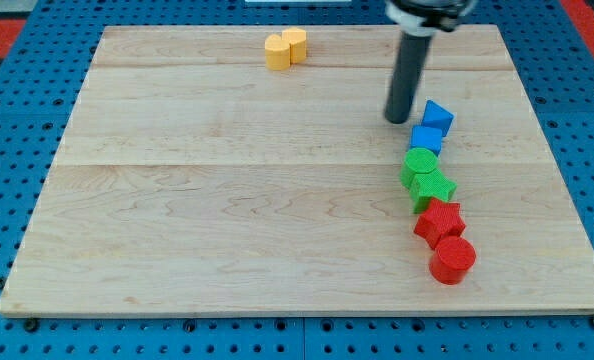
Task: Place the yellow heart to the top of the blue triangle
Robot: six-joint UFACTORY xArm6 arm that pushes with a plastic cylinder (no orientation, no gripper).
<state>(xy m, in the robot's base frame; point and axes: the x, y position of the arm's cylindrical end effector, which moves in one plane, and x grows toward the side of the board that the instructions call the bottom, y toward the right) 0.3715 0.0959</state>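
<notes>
Two yellow blocks touch near the view's top, left of centre. The left one looks like the heart and the right one like a pentagon, though both are small. The blue triangle (438, 115) lies at the view's right, at the upper end of a column of blocks. My tip (397, 120) rests on the board just left of the blue triangle, close to it, and far to the right of and below the yellow blocks.
Below the blue triangle the column runs down: a blue cube (426, 139), a green round block (420, 162), a green star (433, 187), a red star (439, 221) and a red cylinder (452, 260). The wooden board (227, 200) lies on a blue perforated surface.
</notes>
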